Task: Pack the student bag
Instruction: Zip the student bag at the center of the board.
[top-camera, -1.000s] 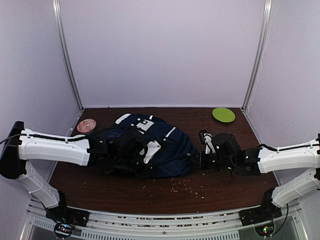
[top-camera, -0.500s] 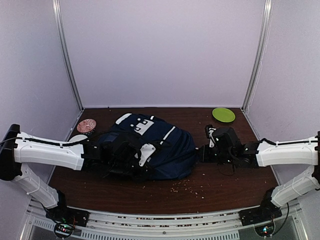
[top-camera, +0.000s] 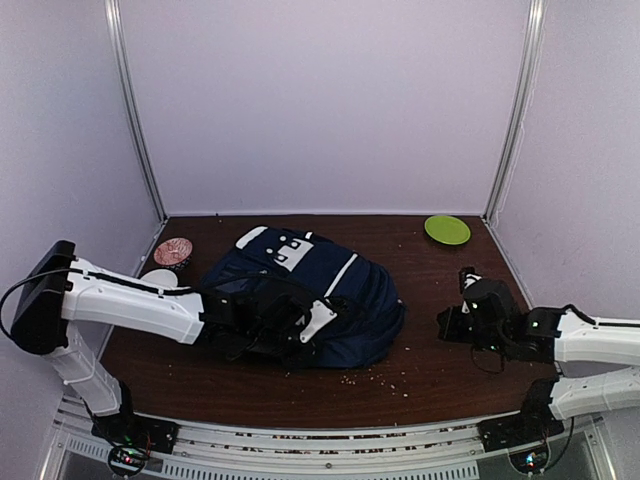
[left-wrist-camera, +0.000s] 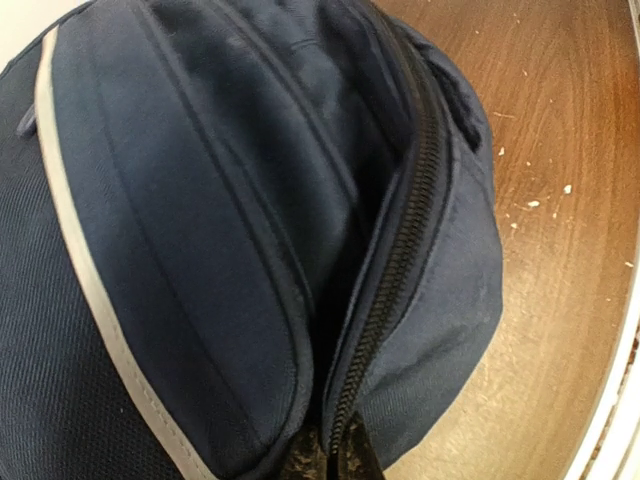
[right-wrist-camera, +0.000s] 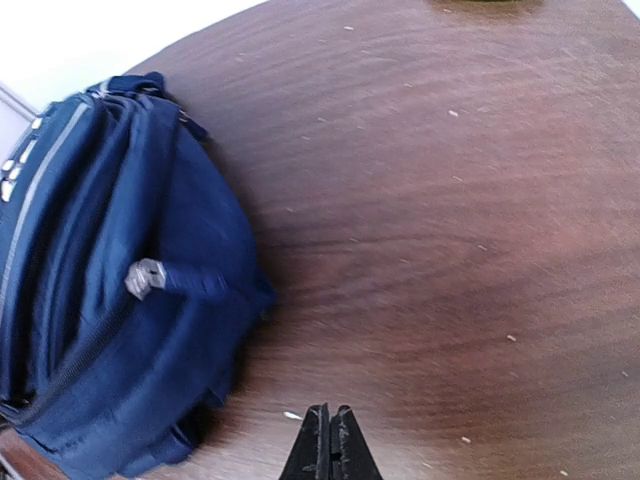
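The student bag (top-camera: 345, 290), navy blue with white stripes and patches, lies on its side in the middle of the brown table (top-camera: 450, 370). My left gripper (top-camera: 285, 330) is pressed against its near side. In the left wrist view this gripper (left-wrist-camera: 335, 462) is shut on the fabric edge beside the bag's black zipper (left-wrist-camera: 400, 250), and the bag (left-wrist-camera: 180, 230) fills the frame. My right gripper (top-camera: 446, 325) hovers to the right of the bag, apart from it. It is shut and empty (right-wrist-camera: 330, 440) over bare wood. A zipper pull (right-wrist-camera: 147, 277) sticks out of the bag (right-wrist-camera: 100, 200) towards it.
A green plate (top-camera: 447, 229) sits at the back right. A reddish bowl (top-camera: 173, 250) and a white round thing (top-camera: 157, 278) stand at the left edge behind my left arm. Pale crumbs (top-camera: 380, 372) litter the wood in front of the bag.
My right gripper has come away from the bag's right end and drawn back to the right. The bag has slid a little to the right, with my left gripper following.
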